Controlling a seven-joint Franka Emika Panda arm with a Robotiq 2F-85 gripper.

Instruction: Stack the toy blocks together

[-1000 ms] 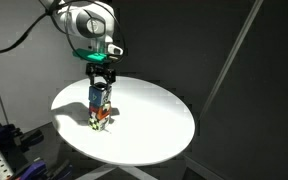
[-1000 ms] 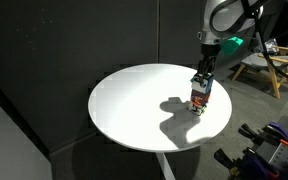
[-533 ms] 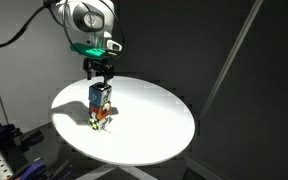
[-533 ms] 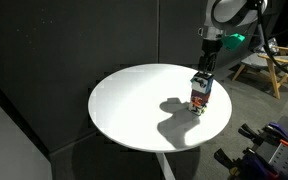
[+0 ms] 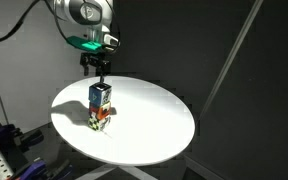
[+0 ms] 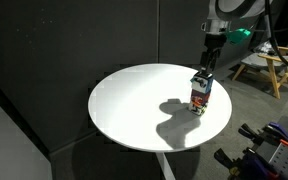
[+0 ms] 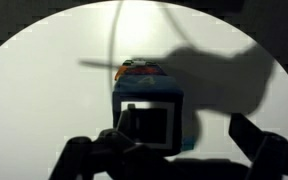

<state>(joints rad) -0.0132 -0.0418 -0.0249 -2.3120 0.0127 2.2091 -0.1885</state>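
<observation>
The toy blocks stand as one stack (image 5: 100, 106) on the round white table (image 5: 154, 110). The blue and white cube (image 5: 100, 96) is on top, with the orange-red and green-marked cubes under it. The stack also shows in the other exterior view (image 6: 200, 95). In the wrist view I look down on the blue cube's top face (image 7: 149, 115), with an orange edge behind it. My gripper (image 5: 101, 68) hangs above the stack, apart from it, fingers spread and empty. It also shows in an exterior view (image 6: 206, 70) and the wrist view (image 7: 179, 150).
The table's edge (image 6: 134, 140) lies near the stack on one side. Dark panels surround the table. A wooden chair (image 6: 259, 60) and equipment (image 6: 274, 135) stand off the table's right side in one exterior view. The arm's shadow falls across the tabletop (image 6: 174, 115).
My gripper has risen up and sideways from the top cube, leaving it on the stack. The stack has not moved.
</observation>
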